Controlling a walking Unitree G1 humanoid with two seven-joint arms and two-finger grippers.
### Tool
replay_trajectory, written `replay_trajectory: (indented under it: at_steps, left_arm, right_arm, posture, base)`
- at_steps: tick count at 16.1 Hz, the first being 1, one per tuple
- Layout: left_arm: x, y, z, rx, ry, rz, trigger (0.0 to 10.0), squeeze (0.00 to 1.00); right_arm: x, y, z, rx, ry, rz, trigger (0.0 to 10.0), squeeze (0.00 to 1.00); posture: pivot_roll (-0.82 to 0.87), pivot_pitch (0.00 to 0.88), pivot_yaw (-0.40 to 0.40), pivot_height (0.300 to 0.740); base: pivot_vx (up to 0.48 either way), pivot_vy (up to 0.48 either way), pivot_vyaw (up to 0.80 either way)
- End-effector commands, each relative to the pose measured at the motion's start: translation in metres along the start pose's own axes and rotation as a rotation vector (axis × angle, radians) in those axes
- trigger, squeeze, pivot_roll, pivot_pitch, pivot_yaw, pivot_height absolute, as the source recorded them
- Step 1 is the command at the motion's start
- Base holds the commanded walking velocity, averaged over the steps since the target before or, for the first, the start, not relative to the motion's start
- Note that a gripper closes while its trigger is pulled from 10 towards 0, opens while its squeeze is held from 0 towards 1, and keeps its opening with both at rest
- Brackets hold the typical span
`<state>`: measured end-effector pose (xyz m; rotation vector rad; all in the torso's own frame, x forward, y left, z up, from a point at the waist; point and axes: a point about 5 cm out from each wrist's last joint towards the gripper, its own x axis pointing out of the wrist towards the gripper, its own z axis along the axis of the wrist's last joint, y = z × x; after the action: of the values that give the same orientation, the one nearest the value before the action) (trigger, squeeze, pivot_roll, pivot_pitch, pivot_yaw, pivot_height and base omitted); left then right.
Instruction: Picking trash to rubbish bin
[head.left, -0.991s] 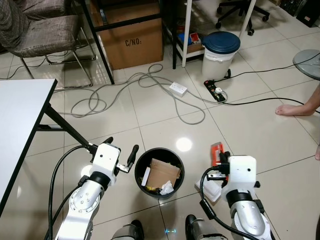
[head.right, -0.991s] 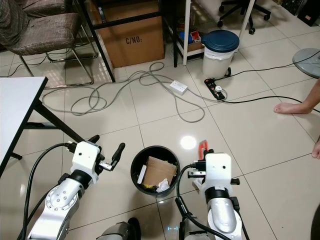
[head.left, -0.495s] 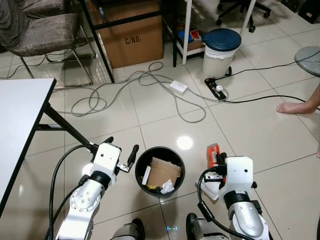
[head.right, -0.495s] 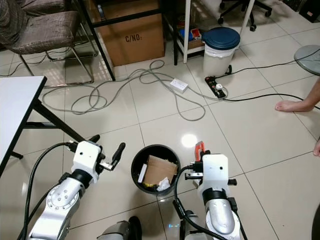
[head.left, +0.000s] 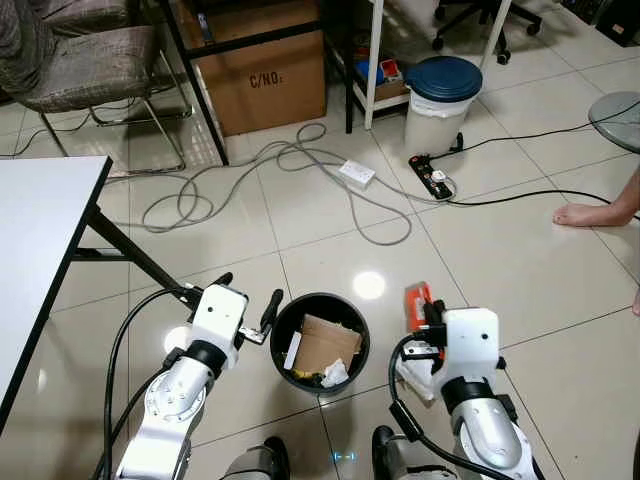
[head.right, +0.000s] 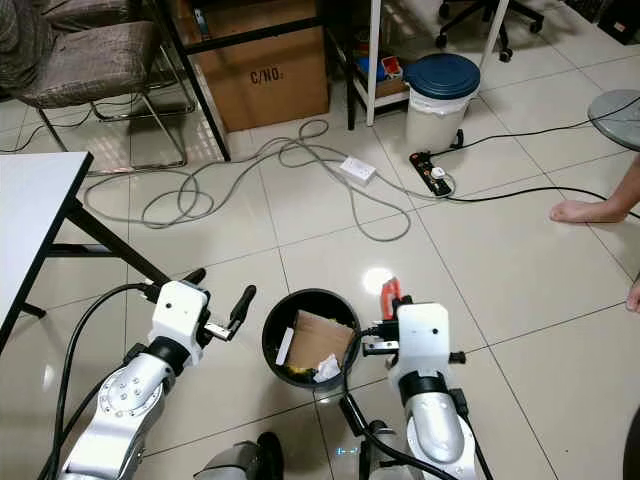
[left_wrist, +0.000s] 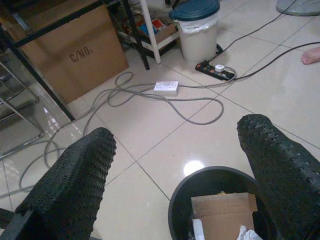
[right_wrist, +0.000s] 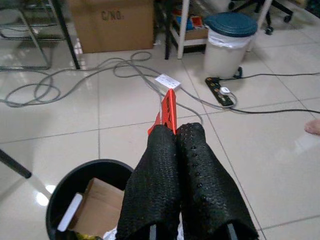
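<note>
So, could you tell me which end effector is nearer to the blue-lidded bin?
Right. The right end effector, holding an orange wrapper, sits closer below the blue-lidded bin; the left end effector is farther off, across the black bin.

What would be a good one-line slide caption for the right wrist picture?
Right gripper shut on an orange wrapper, poised beside the black rubbish bin already holding cardboard.

Right gripper (head.left: 421, 311), pinching orange wrapper (head.left: 414, 304), shifted leftward toward black bin (head.left: 284, 322); wrapper ended just beside bin's rim. Left gripper (head.left: 246, 302) edged slightly nearer the bin.
</note>
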<state>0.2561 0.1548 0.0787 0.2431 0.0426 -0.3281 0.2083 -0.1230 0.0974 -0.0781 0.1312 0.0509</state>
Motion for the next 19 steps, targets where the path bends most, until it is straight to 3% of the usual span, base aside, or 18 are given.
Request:
replay_trajectory:
  at_steps: [1,9,16,17,19]
  left_arm:
    - [-0.0013,0.0,-0.0031,0.0,0.021,-0.012,10.0,0.0]
    - [-0.0028,-0.0023,-0.0027,0.001,0.036,-0.043,10.0,0.0]
    - [0.0028,-0.0026,-0.0029,-0.002,0.046,-0.032,10.0,0.0]
    - [0.0026,-0.0017,-0.0031,0.0,0.048,-0.03,10.0,0.0]
    - [0.0022,-0.0006,-0.0036,0.003,0.049,-0.025,10.0,0.0]
  right_arm:
    - [-0.0018,0.0038,-0.0018,0.005,0.018,0.023,10.0,0.0]
    - [0.0011,0.0062,0.0031,0.003,0.007,0.03,10.0,0.0]
    - [0.0017,0.0072,0.0079,0.017,-0.012,0.028,10.0,0.0]
    - [-0.0011,0.0053,0.0069,0.018,-0.011,0.031,10.0,1.0]
    - [-0.0013,0.0016,0.0051,0.006,-0.005,0.022,10.0,1.0]
  posture:
    - [-0.1,0.25,0.083,0.74]
    - [-0.1,0.31,0.09,0.74]
    - [-0.11,0.31,0.099,0.74]
    - [-0.1,0.307,0.099,0.74]
    - [-0.1,0.303,0.1,0.74]
  base:
    - [0.0,0.0,0.0]
    - [0.0,0.0,0.0]
    - [0.0,0.0,0.0]
    - [0.0,0.0,0.0]
    - [0.0,0.0,0.0]
